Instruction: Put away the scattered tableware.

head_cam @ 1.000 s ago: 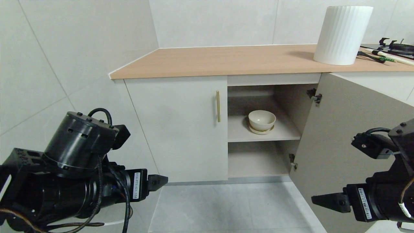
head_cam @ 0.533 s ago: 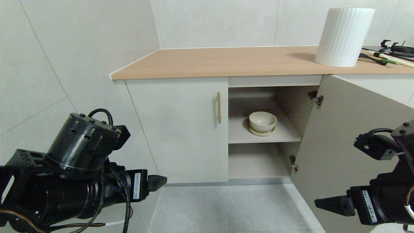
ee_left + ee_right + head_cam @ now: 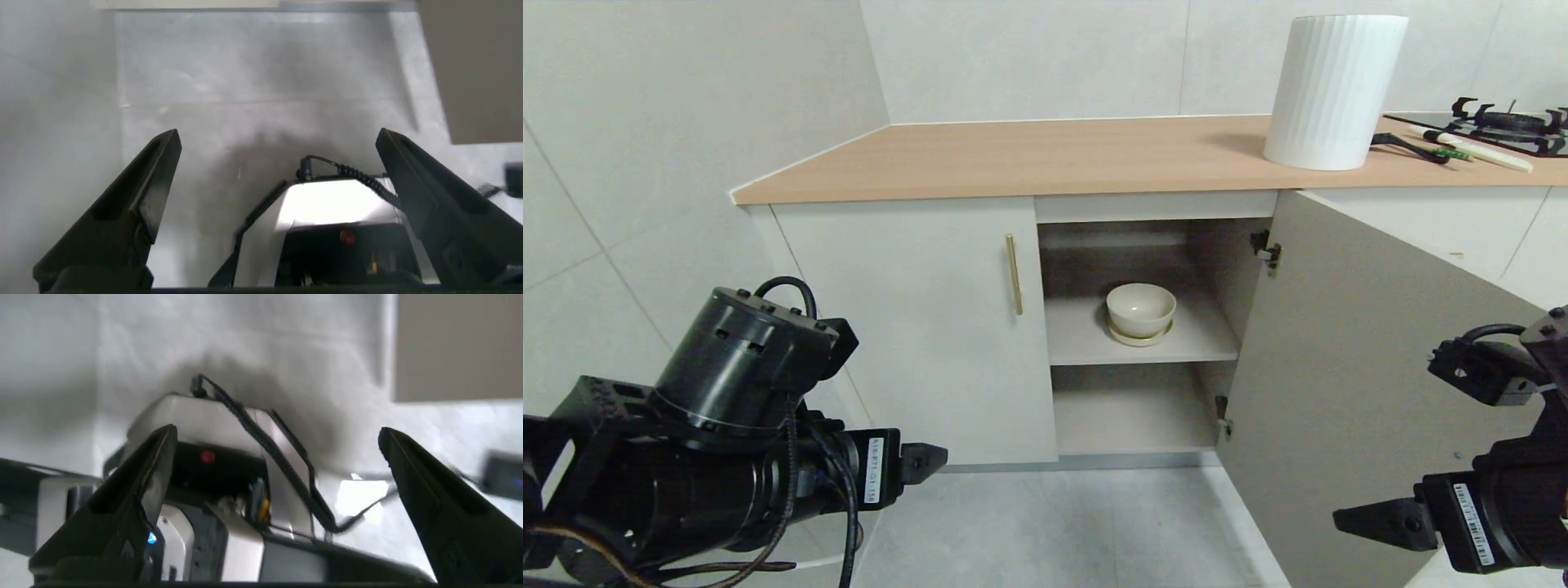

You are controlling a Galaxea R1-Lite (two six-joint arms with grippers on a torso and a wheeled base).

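A cream bowl (image 3: 1141, 308) sits on a small cream plate (image 3: 1141, 336) on the upper shelf (image 3: 1078, 339) of the open cabinet. My left gripper (image 3: 929, 459) is low at the left, well in front of the cabinet and above the floor. In the left wrist view this gripper (image 3: 278, 163) is open, with nothing between its fingers. My right gripper (image 3: 1352, 517) is low at the right, in front of the open door. In the right wrist view that gripper (image 3: 278, 449) is open too and holds nothing.
The right cabinet door (image 3: 1372, 351) stands swung out toward me; the left door (image 3: 915, 327) with its gold handle (image 3: 1014, 273) is closed. A white ribbed cylinder (image 3: 1333, 90) stands on the wooden counter (image 3: 1013, 155), with utensils (image 3: 1462, 149) and a stove (image 3: 1507, 121) beyond. A tiled wall flanks the left.
The head camera has turned, so the whole scene sits further left in the picture. The bowl and plate stay on the shelf and both grippers stay open and empty.
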